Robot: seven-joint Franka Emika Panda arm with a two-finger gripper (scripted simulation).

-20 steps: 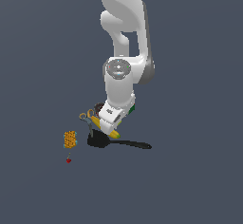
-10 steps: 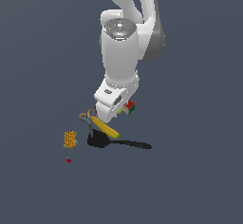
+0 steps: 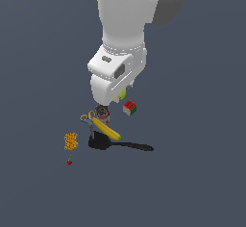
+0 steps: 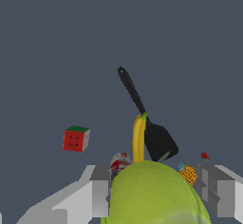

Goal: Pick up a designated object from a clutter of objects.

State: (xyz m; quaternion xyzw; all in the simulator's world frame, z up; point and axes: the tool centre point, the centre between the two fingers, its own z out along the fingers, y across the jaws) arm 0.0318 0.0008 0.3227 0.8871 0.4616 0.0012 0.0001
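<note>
The designated object, a smooth yellow-green ball (image 4: 154, 194), sits between my two grey fingers (image 4: 97, 197) in the wrist view. My gripper (image 4: 156, 204) is shut on it. In the exterior view only a sliver of the ball (image 3: 122, 94) shows under the white hand, and the gripper (image 3: 120, 96) hangs above the floor. The clutter of objects lies below: a yellow banana (image 3: 106, 129), a black long-handled utensil (image 3: 120, 144), a red-green cube (image 3: 129, 107) and a dark can (image 3: 102, 112).
Scissors (image 3: 86, 120) lie by the banana's end. An orange block (image 3: 71, 141) and a tiny red thing (image 3: 69, 162) sit toward the exterior view's left. The arm's white body fills the upper middle. All rests on a plain dark grey floor (image 3: 202, 173).
The arm has risen and come nearer the camera, lifting the hand and ball up off the clutter. The cube and can, partly hidden before, now show clearly. The floor objects have not moved.
</note>
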